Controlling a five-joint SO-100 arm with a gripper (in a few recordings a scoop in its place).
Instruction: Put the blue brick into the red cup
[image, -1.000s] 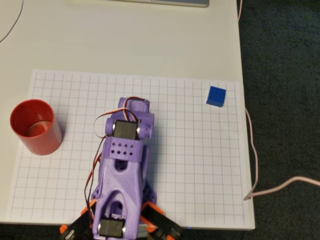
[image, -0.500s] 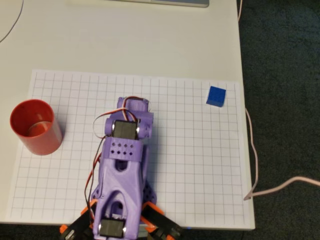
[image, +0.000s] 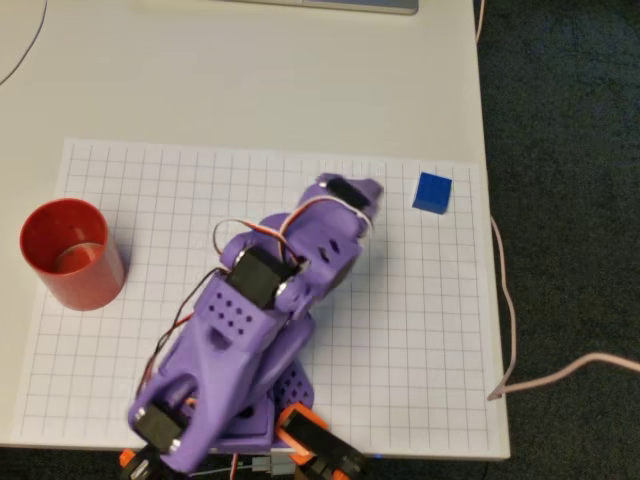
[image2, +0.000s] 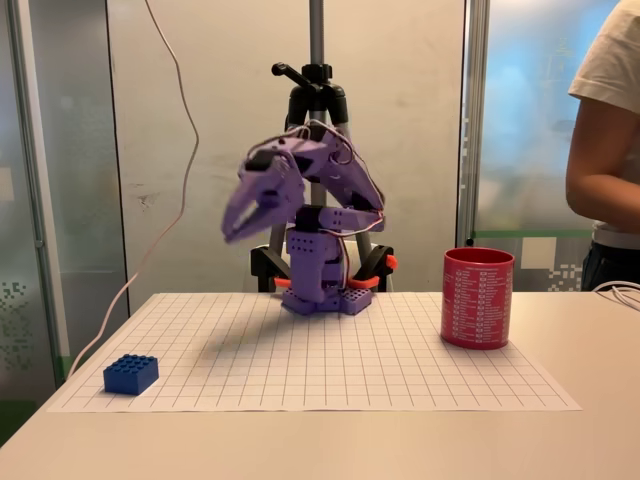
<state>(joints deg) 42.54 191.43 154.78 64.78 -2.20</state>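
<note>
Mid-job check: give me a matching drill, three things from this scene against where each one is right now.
Things:
1. blue brick
2. red cup
3. pincer

Places:
A. raised above the grid sheet, touching nothing
B. standing upright near the sheet's right edge in the fixed view
C. lying on the sheet's near-left corner in the fixed view

Pairs: 1-C, 2-B, 3-A
</note>
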